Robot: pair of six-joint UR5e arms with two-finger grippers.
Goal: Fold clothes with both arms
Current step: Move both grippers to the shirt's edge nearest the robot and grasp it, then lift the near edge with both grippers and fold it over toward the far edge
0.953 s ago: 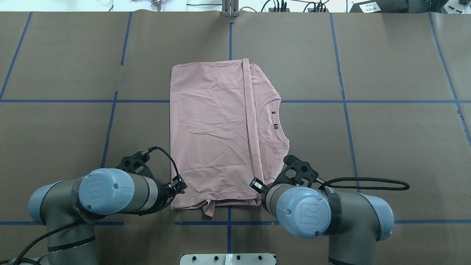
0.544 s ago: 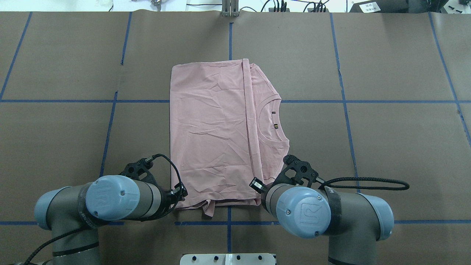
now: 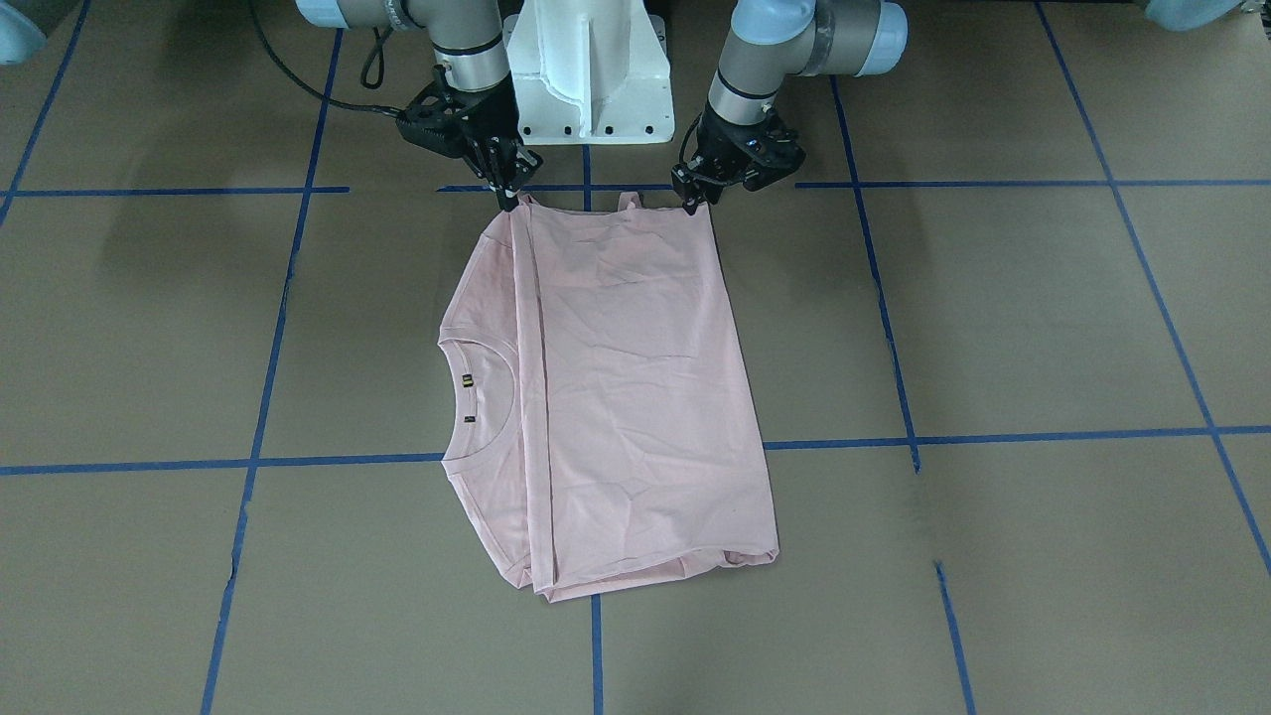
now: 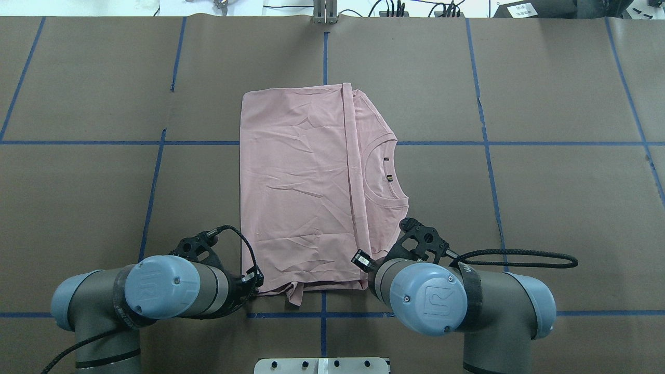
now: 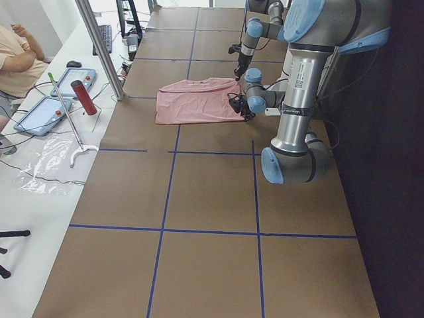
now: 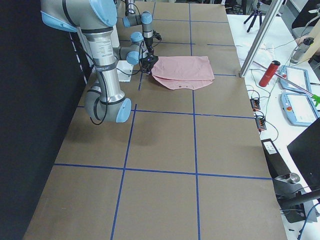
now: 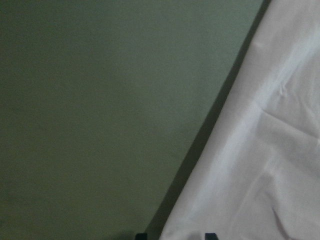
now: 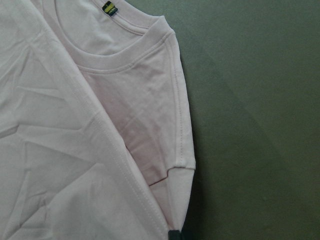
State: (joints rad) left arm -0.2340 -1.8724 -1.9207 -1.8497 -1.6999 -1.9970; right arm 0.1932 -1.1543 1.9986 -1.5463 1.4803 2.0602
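Pinches one robot-side corner of the T-shirt (image 3: 635,397) in the right gripper (image 3: 508,199), closed tight — straddles the other with the left gripper (image 3: 687,204), fingertips parted. Lies folded, flat, mid-tabletop (image 3: 993,318).

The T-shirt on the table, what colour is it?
The T-shirt is plain pale pink; the exterior front-facing view shows it best.

Can barely see left tool (image 3: 687,204) or right tool (image 3: 508,196) from above: tucked under their arms (image 4: 171,285). Only dark tips at the bottom edge of each wrist view. Blurry beside the left tool. Too small from the sides.
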